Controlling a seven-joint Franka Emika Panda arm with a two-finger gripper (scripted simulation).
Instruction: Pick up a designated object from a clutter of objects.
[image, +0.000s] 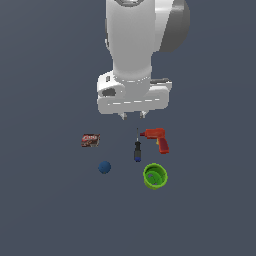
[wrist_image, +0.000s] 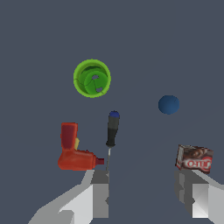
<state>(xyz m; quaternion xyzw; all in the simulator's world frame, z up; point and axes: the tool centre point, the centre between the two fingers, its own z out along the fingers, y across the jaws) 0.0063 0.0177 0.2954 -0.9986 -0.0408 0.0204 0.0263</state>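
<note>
The lime-green cup (image: 155, 176) stands upright on the grey floor at the exterior view's lower right, hollow side up; it also shows in the wrist view (wrist_image: 92, 78). My gripper (image: 133, 115) hangs well above the clutter, open and empty, fingers (wrist_image: 95, 197) apart. Its tips sit over the area behind the screwdriver (image: 137, 149), away from the cup. The red drill (image: 157, 138) lies to the exterior view's right of the screwdriver. The blue ball (image: 104, 167) and brown-red snack packet (image: 91, 140) lie to the exterior view's left.
In the wrist view the screwdriver (wrist_image: 111, 133) lies between the drill (wrist_image: 74, 151) and the ball (wrist_image: 169, 105); the packet (wrist_image: 195, 159) sits by one finger. The items are spaced apart on a plain grey floor (image: 45, 210).
</note>
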